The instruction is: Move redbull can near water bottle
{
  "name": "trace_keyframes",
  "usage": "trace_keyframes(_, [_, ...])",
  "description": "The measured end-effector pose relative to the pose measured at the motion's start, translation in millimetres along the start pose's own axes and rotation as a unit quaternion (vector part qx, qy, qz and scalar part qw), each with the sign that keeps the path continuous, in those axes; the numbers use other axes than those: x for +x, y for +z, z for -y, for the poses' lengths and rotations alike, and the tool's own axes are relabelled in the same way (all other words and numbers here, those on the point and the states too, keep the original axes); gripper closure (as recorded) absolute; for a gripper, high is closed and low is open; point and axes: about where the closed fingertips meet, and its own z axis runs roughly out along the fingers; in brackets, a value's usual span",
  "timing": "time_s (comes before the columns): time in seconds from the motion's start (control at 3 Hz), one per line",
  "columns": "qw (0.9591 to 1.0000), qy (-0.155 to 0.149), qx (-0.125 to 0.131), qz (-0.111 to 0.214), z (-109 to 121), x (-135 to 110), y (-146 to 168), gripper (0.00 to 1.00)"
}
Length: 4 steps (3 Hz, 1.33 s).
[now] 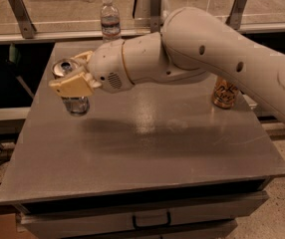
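Gripper (71, 83) over the left rear part of the grey table (147, 153), at the end of a thick white arm (217, 49) reaching in from the right. Jaws closed on the redbull can (64, 67), with one tan finger (75, 86) lying across the can's front, silver top and pull tab showing above it, lower body showing below. Stands upright in the grip, close to the table's left edge; cannot tell whether the base touches the surface or hangs just above it.

Upright at the table's rear edge, water bottle (110, 20), white cap on, thin label band around the middle. Sits behind and to the right of the can, well apart from it. Just right of the gripper, rounded white wrist (115, 68), bulking in front of the bottle and filling much of the stretch between bottle and can.

Far over on the right side of the table, gold-orange can (225, 92), upright, its top hidden behind the forearm, well apart from both the redbull can and the bottle.

Across the middle of the tabletop, broad dark shadow (132, 128) under the arm.

Behind the table, pale ledge (48, 35) running the full width, with slanted metal brackets (20, 14) rising from it. Below the tabletop, drawer front with a dark handle (151, 218).
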Motion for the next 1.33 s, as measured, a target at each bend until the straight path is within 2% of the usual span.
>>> trace_keyframes(0.33, [0.9973, -0.037, 0.063, -0.003, 33, -11, -35, 1.0])
trace_keyframes(0.67, [0.9902, -0.077, 0.116, 0.005, 79, -22, -74, 1.0])
trace_keyframes(1.0, [0.9821, -0.095, 0.161, 0.026, 136, -36, -107, 1.0])
trace_keyframes(1.33, [0.9746, -0.095, 0.197, 0.047, 185, -42, -122, 1.0])
